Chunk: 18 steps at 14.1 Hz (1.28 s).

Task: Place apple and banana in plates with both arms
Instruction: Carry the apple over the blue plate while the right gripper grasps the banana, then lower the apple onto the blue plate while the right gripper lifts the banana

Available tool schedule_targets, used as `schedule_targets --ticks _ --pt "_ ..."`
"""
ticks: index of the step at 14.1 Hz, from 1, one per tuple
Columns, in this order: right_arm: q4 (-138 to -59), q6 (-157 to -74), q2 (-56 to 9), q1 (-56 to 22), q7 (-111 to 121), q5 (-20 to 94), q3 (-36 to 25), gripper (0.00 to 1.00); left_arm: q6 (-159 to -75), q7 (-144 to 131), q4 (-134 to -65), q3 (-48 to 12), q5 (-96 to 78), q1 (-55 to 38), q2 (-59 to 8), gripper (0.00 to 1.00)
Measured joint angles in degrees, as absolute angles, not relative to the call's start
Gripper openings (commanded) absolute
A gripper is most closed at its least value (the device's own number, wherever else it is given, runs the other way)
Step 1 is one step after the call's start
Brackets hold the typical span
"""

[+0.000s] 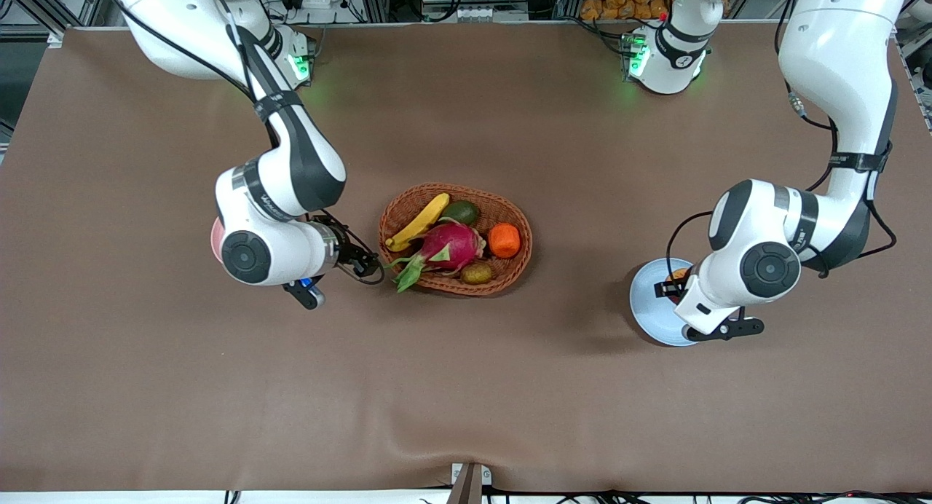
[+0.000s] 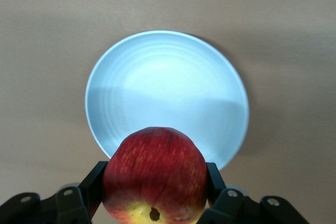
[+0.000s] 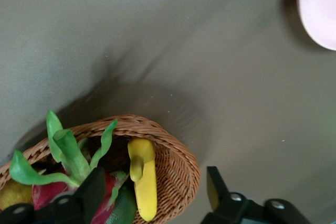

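Observation:
My left gripper (image 2: 156, 184) is shut on the red apple (image 2: 155, 169) and holds it over the light blue plate (image 2: 157, 87). In the front view the left gripper (image 1: 673, 285) is over that plate (image 1: 648, 307) at the left arm's end of the table, and a bit of the apple (image 1: 678, 274) shows. The yellow banana (image 1: 421, 220) lies in the wicker basket (image 1: 510, 205). My right gripper (image 1: 366, 260) is open beside the basket's rim, empty. In the right wrist view the right gripper (image 3: 155, 192) is over the banana's end (image 3: 144, 182). The pink plate (image 1: 216, 238) is mostly hidden under the right arm.
The basket also holds a magenta dragon fruit (image 1: 448, 245), an orange fruit (image 1: 504, 240), a green avocado (image 1: 460, 212) and a brown kiwi (image 1: 477, 273). The pink plate's edge (image 3: 320, 9) shows in the right wrist view. Brown cloth covers the table.

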<state>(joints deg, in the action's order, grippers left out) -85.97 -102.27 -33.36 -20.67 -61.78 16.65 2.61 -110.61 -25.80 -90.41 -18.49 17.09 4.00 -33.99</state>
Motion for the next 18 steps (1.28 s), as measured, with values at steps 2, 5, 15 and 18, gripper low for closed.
schedule_targets --ticks 2,5,15,18 --pt "-85.97 -102.99 -34.50 -21.82 -63.18 16.65 2.62 0.76 -110.62 -25.62 -90.41 -18.59 18.70 3.95 -35.00 0.00" --pt "-85.99 -103.18 -35.50 -23.60 -64.77 16.64 2.60 0.74 -110.79 -25.61 -90.40 -18.73 21.77 3.64 -36.40 0.00" --pt "-88.21 -107.02 -36.41 -26.24 -65.02 16.64 2.52 0.43 -112.40 -25.61 -90.38 -18.81 29.01 3.15 -41.14 0.00" --pt "-88.21 -107.18 -36.42 -26.24 -65.02 16.58 2.23 0.38 -112.42 -25.61 -90.37 -18.81 29.58 3.14 -41.63 0.00"
